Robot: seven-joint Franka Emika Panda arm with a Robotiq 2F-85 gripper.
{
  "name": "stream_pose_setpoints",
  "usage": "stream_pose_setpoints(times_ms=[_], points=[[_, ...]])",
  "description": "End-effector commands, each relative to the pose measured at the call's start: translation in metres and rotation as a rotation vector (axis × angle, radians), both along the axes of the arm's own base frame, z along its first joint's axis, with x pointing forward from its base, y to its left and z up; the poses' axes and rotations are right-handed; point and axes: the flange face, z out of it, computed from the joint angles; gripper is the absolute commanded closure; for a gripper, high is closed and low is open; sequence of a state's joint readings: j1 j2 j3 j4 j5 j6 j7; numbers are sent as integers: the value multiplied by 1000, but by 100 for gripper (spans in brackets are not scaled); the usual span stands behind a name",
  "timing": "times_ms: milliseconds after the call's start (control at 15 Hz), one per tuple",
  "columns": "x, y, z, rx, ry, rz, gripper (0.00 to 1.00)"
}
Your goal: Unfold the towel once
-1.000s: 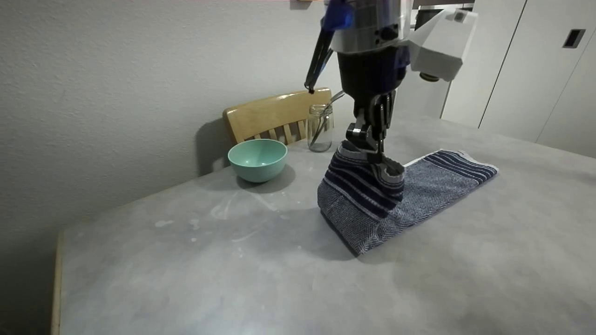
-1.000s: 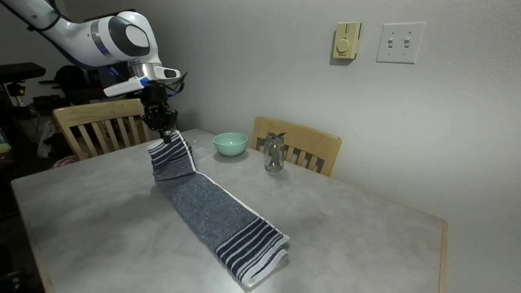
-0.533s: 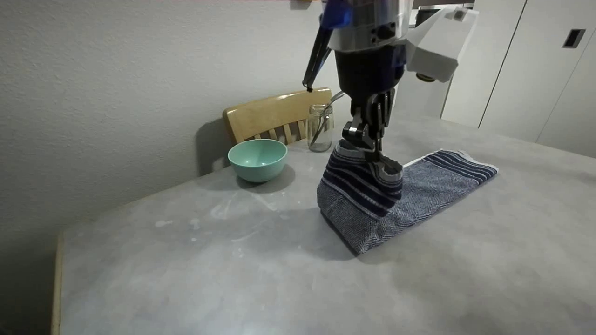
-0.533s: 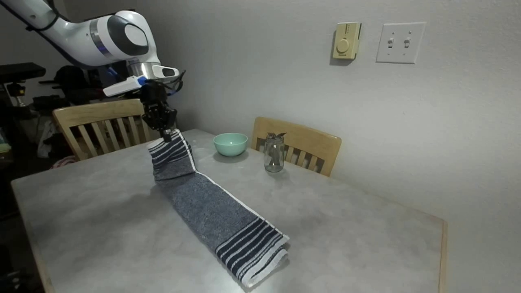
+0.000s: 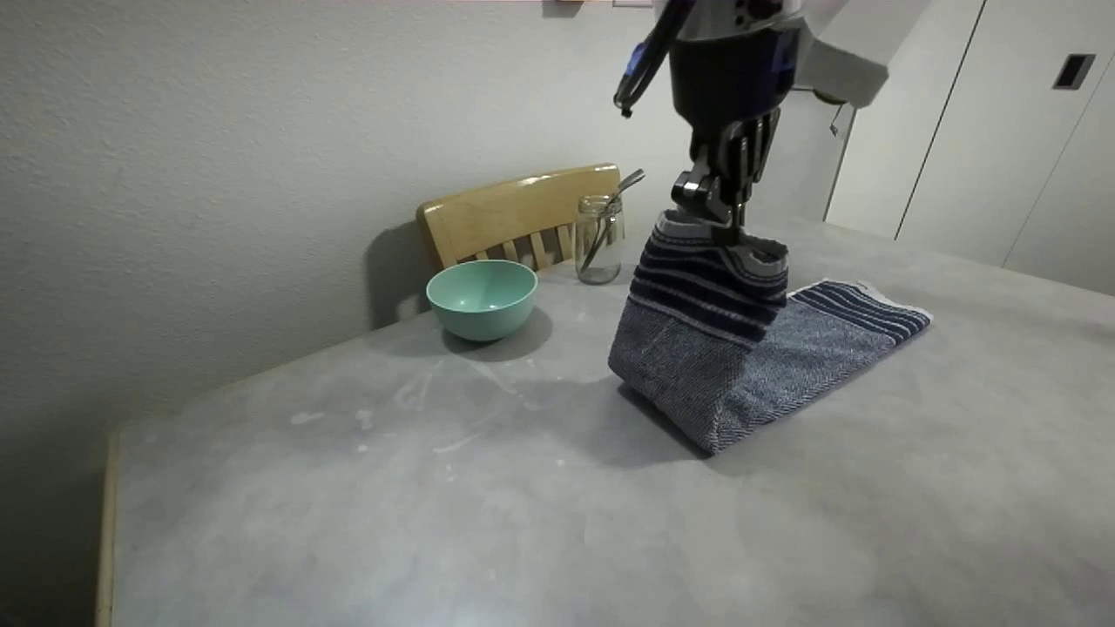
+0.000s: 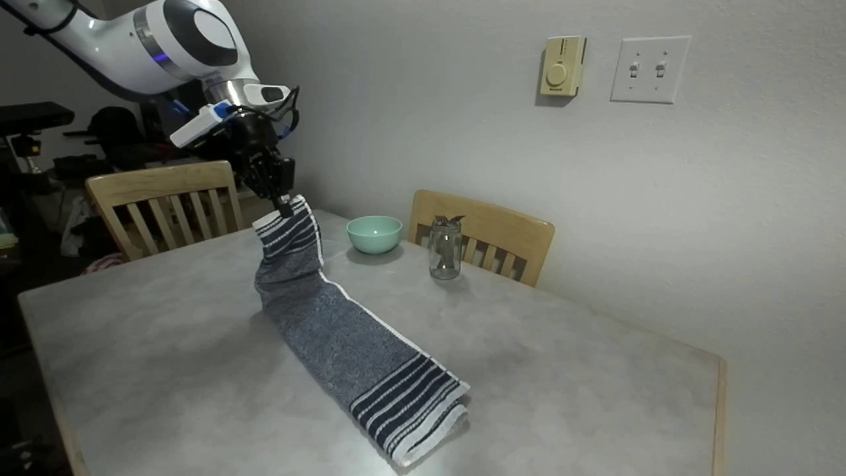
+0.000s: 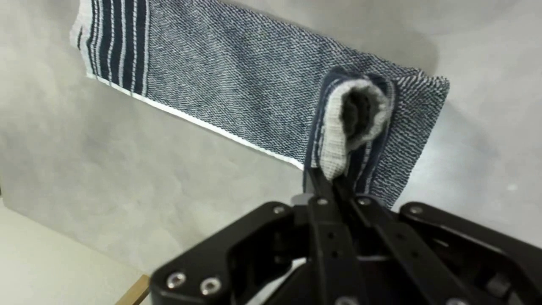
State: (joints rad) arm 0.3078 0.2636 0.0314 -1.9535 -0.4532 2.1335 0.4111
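While our fingers (image 6: 285, 209) pinch the towel (image 6: 334, 324) by one striped end, at left in an exterior view, the rest lies on the surface (image 6: 581, 396) toward bottom middle; we should pull slowly outward, then lay that end flat.

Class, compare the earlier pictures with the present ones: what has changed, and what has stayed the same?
The gripper has risen and shifted rightward in both exterior views, carrying the held end of the towel higher; the bend below followed. Nothing was newly grasped or released: the gripper stays shut on the towel. The towel's other striped end, the teal bowl and the glass jar stayed put.
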Motion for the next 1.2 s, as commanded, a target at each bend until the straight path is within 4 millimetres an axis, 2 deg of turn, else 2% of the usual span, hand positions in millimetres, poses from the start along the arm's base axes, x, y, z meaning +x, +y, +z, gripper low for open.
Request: stream_pose_setpoints(times_ms=[0, 400, 867, 1133], points=[[-23, -37, 14, -13, -28, -15, 99], [-45, -80, 28, -11, -30, -16, 99], [-59, -107, 43, -17, -49, -69, 99], [-73, -145, 53, -63, -56, -89, 99]])
